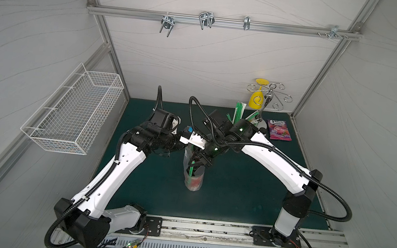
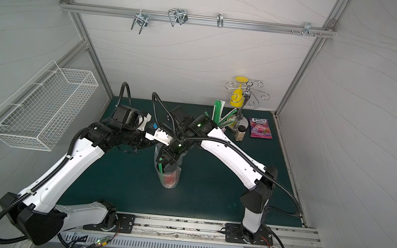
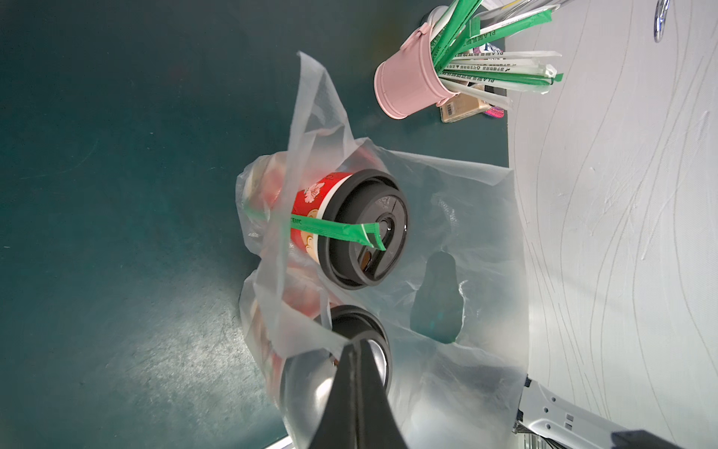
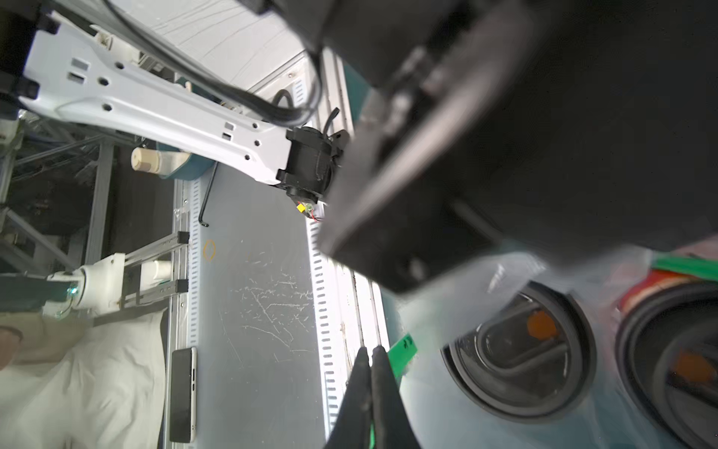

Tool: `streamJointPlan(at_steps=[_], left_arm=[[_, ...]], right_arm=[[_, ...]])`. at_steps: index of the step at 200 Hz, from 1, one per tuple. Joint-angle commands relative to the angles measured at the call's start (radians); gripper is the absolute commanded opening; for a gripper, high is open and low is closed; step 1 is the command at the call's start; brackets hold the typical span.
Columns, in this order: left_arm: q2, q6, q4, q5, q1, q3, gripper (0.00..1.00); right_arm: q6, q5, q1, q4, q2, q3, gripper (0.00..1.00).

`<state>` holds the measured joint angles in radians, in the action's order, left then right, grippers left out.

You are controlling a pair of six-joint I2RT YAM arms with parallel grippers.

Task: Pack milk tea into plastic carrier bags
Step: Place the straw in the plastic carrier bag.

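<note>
Bare mat [image 1: 235, 191] either side of the bag [image 1: 192, 180]; far-right clutter: straw mug [image 3: 404, 87], hook stand [image 1: 267, 99], purple packet [image 1: 281, 130].

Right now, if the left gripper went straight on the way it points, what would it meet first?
The left gripper, shut on the bag edge, would likely hit the nearer cup's lid first, just ahead; depth is unclear.

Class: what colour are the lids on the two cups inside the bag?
Black; the lids show best in the left wrist view.
</note>
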<state>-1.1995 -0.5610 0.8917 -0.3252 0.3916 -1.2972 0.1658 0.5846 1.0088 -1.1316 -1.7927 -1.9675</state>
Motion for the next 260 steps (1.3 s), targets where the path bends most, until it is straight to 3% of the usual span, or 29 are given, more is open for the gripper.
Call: streamJointPlan(at_steps=[1, 19, 49, 81, 93, 136, 188, 260], left_arm=[[0.015, -0.005, -0.024, 0.0, 0.005, -0.011, 0.0], [0.015, -0.005, -0.025, 0.0, 0.006, -0.01, 0.0], [0.017, -0.007, -0.028, 0.001, 0.005, -0.008, 0.0], [0.017, -0.004, -0.025, 0.001, 0.006, -0.005, 0.0], [0.015, -0.003, -0.025, 0.001, 0.006, -0.005, 0.0], [0.016, -0.002, -0.023, 0.003, 0.004, -0.008, 0.0], [0.019, 0.0, -0.023, -0.001, 0.003, -0.008, 0.0], [0.025, 0.001, -0.022, -0.006, -0.002, -0.008, 0.0]], right_arm=[[0.057, 0.069, 0.011, -0.017, -0.008, -0.006, 0.08], [0.05, 0.048, 0.011, -0.014, 0.028, -0.012, 0.19], [0.011, 0.005, 0.014, 0.081, 0.116, 0.07, 0.25], [-0.038, -0.092, 0.033, 0.237, 0.209, 0.231, 0.21], [-0.05, -0.138, 0.042, 0.286, 0.231, 0.272, 0.13], [-0.044, -0.177, 0.067, 0.348, 0.248, 0.325, 0.0], [0.064, -0.263, 0.103, 0.283, 0.198, 0.306, 0.0], [0.118, -0.25, 0.12, 0.262, 0.141, 0.319, 0.0]])
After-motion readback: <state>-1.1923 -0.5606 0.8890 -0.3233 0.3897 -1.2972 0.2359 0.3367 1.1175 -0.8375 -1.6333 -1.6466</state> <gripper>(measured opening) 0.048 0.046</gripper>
